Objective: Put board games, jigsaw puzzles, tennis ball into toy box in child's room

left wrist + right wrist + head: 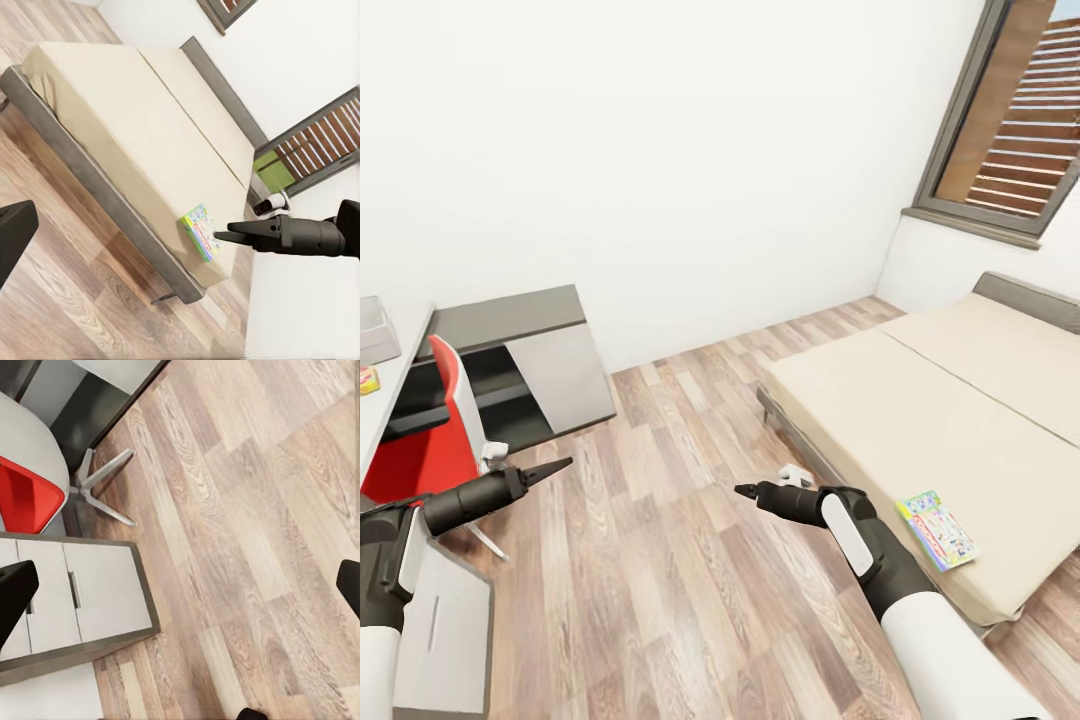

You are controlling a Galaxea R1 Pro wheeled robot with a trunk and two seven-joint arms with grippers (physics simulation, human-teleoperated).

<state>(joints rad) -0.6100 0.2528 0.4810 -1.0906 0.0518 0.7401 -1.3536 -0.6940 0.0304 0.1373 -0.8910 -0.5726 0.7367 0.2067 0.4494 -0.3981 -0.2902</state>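
Child's room seen from mid-floor, with both arms raised over the wood planks and holding nothing.

At far left the light-grey toy box [374,332] sits on the white table [390,385], with a small colourful item [368,379] just beside it at the picture's edge, too cut off to name. Next comes a red chair [422,450] tucked at the table, then the lower dark-grey unit [520,350] against the wall. The left gripper [560,465] hangs over the floor with its fingers wide open; the right gripper [742,489] does the same near the bed [920,410]. A white-and-green board game [937,529] lies flat on the beige sheet near the bed's front corner, well apart from the toy box. A dark-framed window [1010,120] stands at far right.
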